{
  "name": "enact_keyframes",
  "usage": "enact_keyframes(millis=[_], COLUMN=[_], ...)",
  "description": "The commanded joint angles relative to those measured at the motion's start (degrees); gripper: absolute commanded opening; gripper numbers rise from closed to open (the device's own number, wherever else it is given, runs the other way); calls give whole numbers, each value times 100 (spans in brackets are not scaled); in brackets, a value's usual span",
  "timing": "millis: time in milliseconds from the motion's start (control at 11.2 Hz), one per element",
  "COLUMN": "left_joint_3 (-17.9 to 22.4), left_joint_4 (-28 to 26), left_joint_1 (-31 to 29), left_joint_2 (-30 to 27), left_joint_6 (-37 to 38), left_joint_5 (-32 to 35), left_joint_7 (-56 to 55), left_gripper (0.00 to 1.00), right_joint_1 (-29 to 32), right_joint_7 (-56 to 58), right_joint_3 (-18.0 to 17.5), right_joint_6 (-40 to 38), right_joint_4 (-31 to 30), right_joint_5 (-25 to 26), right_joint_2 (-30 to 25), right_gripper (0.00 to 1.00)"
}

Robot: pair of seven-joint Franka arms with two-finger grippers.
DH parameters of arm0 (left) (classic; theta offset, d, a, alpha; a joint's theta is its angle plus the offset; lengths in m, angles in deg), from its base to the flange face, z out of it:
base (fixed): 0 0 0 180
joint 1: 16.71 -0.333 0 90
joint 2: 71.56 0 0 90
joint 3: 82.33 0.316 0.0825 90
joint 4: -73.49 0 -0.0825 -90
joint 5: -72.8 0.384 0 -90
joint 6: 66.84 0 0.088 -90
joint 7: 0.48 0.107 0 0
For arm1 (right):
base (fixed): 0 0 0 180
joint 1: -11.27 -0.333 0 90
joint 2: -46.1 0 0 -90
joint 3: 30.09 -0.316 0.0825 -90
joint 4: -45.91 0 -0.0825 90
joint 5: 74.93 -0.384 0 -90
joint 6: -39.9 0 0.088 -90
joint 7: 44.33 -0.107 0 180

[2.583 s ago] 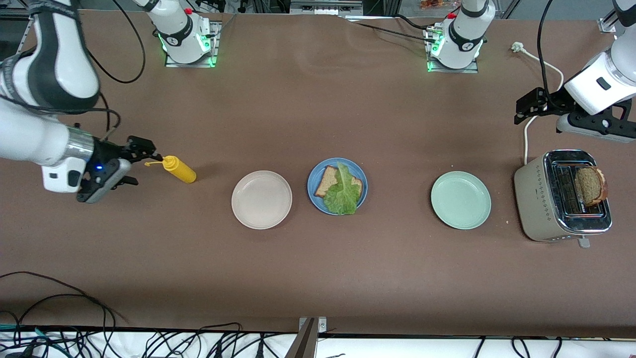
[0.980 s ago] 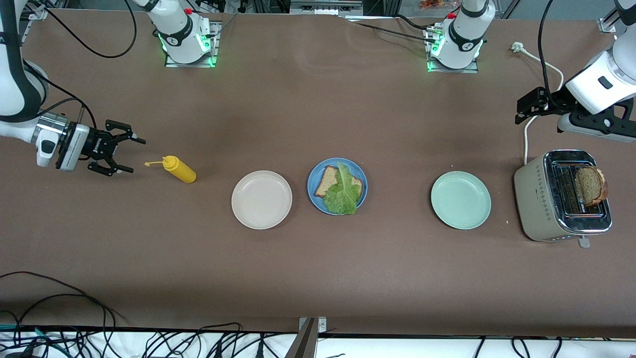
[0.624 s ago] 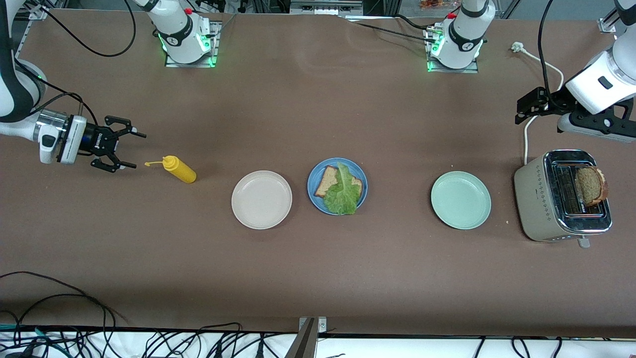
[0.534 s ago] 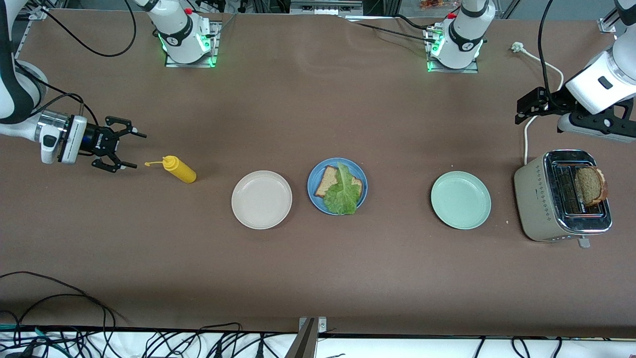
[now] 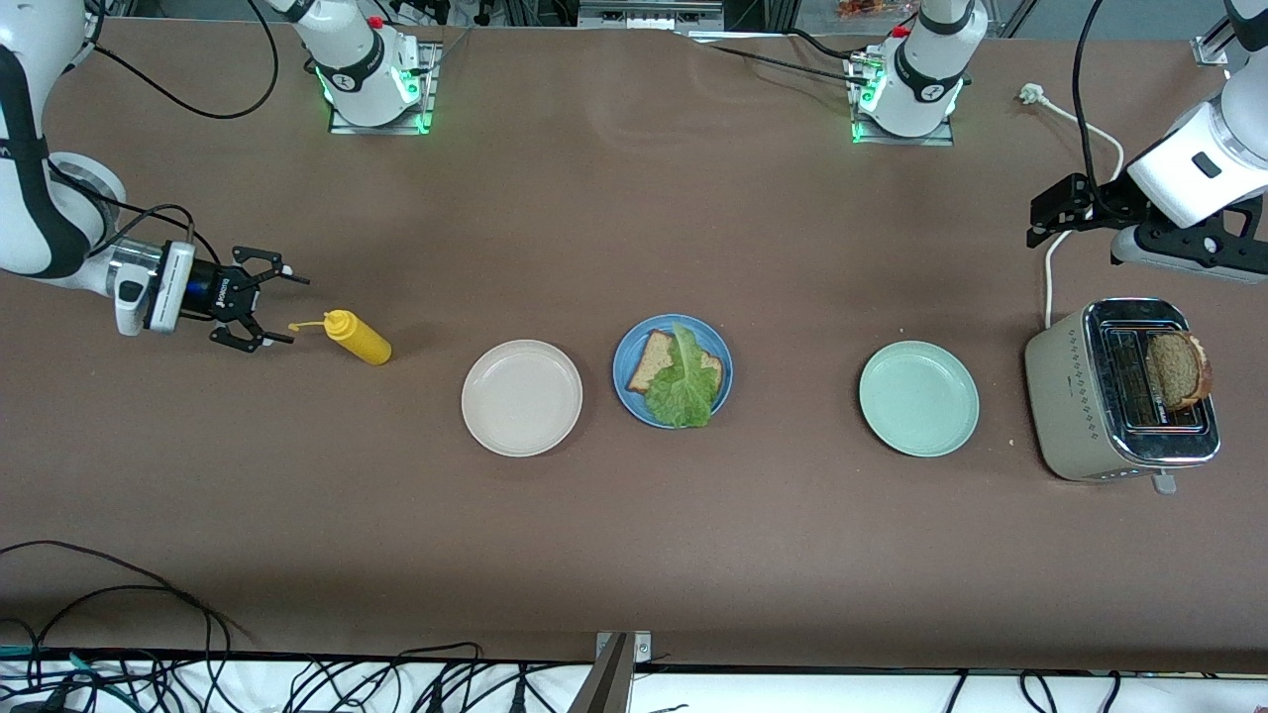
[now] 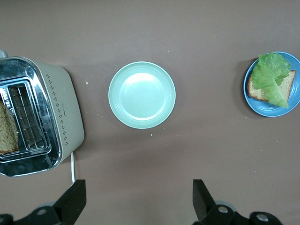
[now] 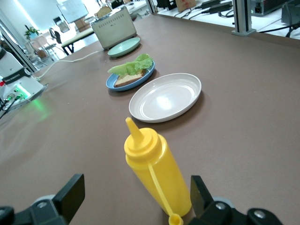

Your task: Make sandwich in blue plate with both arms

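The blue plate (image 5: pixel 623 384) lies mid-table with one brown bread slice (image 5: pixel 654 360) on it and a green lettuce leaf (image 5: pixel 684 384) over the slice. The wrist views also show the plate (image 6: pixel 273 111) (image 7: pixel 112 84). Another bread slice (image 5: pixel 1177 368) stands in the toaster (image 5: pixel 1080 396). My right gripper (image 5: pixel 294 311) (image 7: pixel 135 187) is open, above the table, its fingertips just short of a yellow squeeze bottle (image 5: pixel 361 340) (image 7: pixel 159 173). My left gripper (image 5: pixel 1032 226) (image 6: pixel 138 187) waits open and empty, up in the air beside the toaster.
A cream-white plate (image 5: pixel 522 398) lies between the bottle and the blue plate. A mint-green plate (image 5: pixel 918 398) lies between the blue plate and the toaster. The bottle's cap (image 5: pixel 294 326) hangs off on a tether. A white power cable (image 5: pixel 1075 114) runs from the toaster.
My right gripper has come down and moved toward the yellow bottle, still open. The left arm, plates and bread have not moved.
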Motion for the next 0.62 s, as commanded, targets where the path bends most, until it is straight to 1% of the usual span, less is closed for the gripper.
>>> enact_keyframes(millis=[0, 178, 534], left_joint_3=[7, 7, 7], left_joint_4=[208, 208, 208], left_joint_1=[0, 0, 0], left_joint_2=[101, 101, 101], left_joint_6=[141, 141, 141], left_joint_5=[25, 25, 25], left_joint_7=[75, 75, 75], left_gripper=[100, 100, 100], right_joint_1=[156, 174, 174], right_joint_7=[444, 612, 841], right_joint_3=[-11, -11, -11], right_joint_6=[-262, -341, -596], right_joint_4=[78, 130, 166], right_joint_5=[-325, -334, -580], right_joint_2=[312, 452, 768], right_gripper=[100, 100, 100])
